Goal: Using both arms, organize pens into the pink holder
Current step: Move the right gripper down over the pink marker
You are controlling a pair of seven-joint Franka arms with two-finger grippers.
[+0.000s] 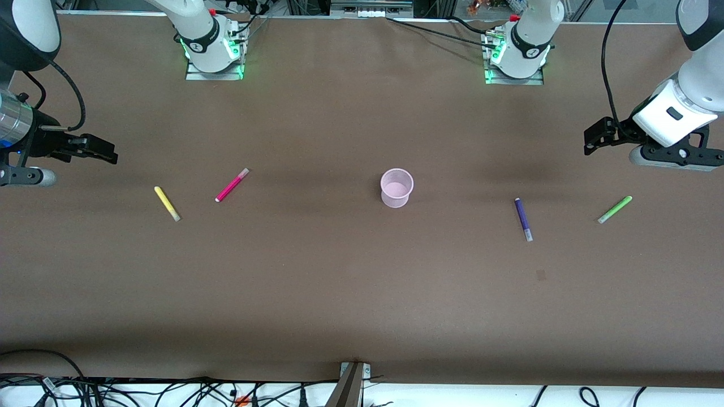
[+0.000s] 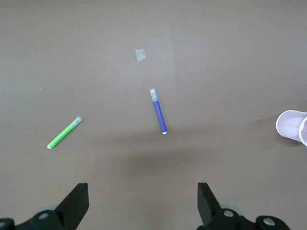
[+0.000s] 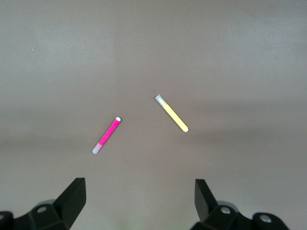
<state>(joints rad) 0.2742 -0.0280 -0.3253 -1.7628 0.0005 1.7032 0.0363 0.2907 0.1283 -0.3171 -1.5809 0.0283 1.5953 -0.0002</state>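
Observation:
The pink holder (image 1: 396, 187) stands upright mid-table; its rim (image 2: 292, 125) shows at the edge of the left wrist view. Toward the right arm's end lie a yellow pen (image 1: 167, 203) (image 3: 171, 113) and a magenta pen (image 1: 232, 185) (image 3: 106, 135). A purple pen (image 1: 523, 219) (image 2: 159, 111) and a green pen (image 1: 615, 209) (image 2: 64, 132) lie toward the left arm's end. My right gripper (image 1: 104, 152) (image 3: 140, 189) hovers open and empty above the table near the yellow pen. My left gripper (image 1: 593, 141) (image 2: 142, 191) hangs open and empty above the table near the green pen.
Both arm bases (image 1: 214, 51) (image 1: 517, 53) stand along the table's edge farthest from the front camera. A small pale square patch (image 1: 541, 275) (image 2: 140, 55) lies nearer the front camera than the purple pen. Cables (image 1: 169, 390) run along the nearest edge.

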